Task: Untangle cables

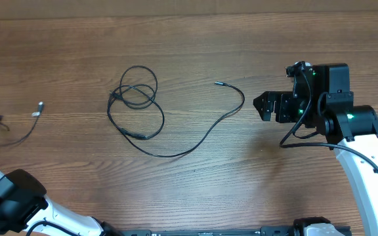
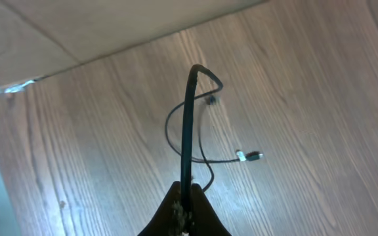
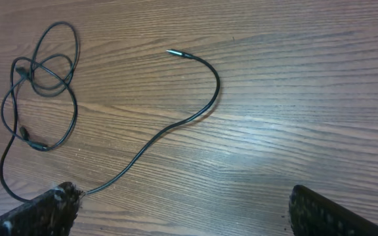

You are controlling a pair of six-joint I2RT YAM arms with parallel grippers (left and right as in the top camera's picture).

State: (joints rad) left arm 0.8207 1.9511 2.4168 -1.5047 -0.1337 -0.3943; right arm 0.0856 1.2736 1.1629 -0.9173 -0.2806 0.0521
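Note:
One thin black cable (image 1: 151, 118) lies mid-table. It has tangled loops (image 1: 136, 92) at its left and a long tail that curves to a plug (image 1: 219, 84). The right wrist view shows the same loops (image 3: 41, 72) and plug (image 3: 174, 52). My right gripper (image 1: 264, 106) hovers to the right of that plug, wide open (image 3: 186, 216) and holding nothing. A second cable (image 1: 18, 134) with a silvery plug (image 1: 38, 109) runs off the left edge. In the left wrist view my left gripper (image 2: 190, 187) is shut on this cable (image 2: 188, 131), which rises, bends and hangs down to its silvery plug (image 2: 249, 156).
The wooden table (image 1: 195, 39) fills the overhead view. Part of my left arm (image 1: 12, 196) shows at the bottom left corner, its gripper outside that view. A pale board edge (image 2: 38, 26) borders the table in the left wrist view.

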